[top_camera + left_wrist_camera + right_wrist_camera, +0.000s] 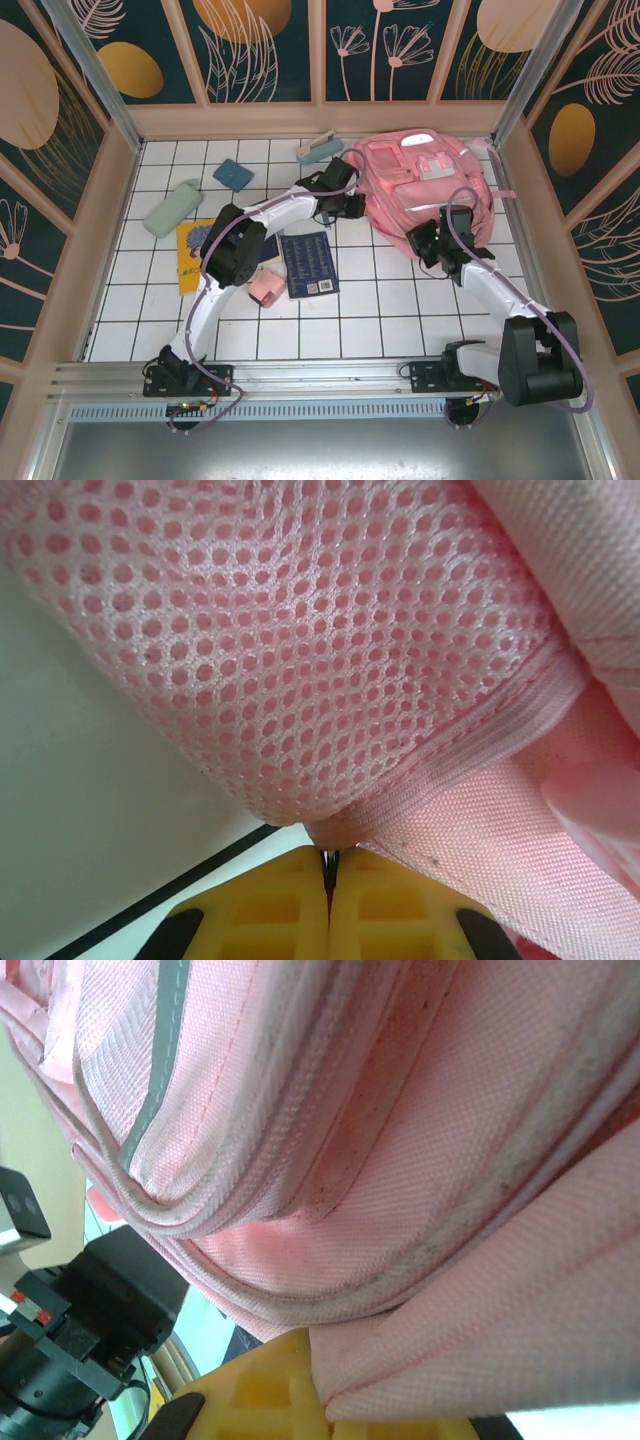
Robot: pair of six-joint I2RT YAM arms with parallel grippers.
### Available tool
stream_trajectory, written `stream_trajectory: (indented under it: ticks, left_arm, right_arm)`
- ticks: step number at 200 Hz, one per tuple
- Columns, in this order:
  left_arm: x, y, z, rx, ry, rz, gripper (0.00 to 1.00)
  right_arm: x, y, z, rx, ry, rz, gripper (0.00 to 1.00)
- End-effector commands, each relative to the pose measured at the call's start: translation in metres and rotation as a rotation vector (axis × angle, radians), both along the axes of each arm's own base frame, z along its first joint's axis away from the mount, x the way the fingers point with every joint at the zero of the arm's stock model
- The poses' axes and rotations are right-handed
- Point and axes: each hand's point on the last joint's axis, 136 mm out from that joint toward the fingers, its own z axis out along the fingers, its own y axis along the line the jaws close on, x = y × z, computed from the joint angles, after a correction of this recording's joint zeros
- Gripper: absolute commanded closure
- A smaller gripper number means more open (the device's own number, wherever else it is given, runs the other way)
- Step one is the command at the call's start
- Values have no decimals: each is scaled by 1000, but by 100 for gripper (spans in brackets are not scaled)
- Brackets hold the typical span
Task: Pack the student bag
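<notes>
White arms (275, 213), black joints (236, 252), purple cables (206, 243); yellow ribbed claw fingers (268, 912).

Pink student bag (410, 195) lying flat, far right on the tiled table (300, 320).
Front faces up: stitched pockets, pale reflective strip, white patch near its far end, mesh side panel.

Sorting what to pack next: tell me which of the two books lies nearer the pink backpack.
The dark blue book, lying just left of the backpack. The yellow book lies much farther left on the table.
</notes>
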Motion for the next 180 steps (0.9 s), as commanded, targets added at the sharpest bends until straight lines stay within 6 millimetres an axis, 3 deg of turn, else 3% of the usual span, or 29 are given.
stream_trajectory:
  ticks: [1,63,105,117,148,180]
  left_arm:
    - [46,37,-1,65,-65,132,100]
    - [72,32,11,89,-117,129,100]
    - [87,28,10,71,-137,124,100]
    - [91,27,8,67,-142,125,100]
    - [92,32,7,62,-131,133,100]
    - [82,39,8,67,-121,134,100]
  right_arm:
    - [-8,23,0,1,-9,104,100]
    - [3,132,19,44,-54,368,100]
    - [16,175,25,81,-79,450,100]
    - [20,186,28,85,-87,489,90]
    - [26,180,34,-18,-95,527,58]
    - [23,136,36,-236,-99,518,55]
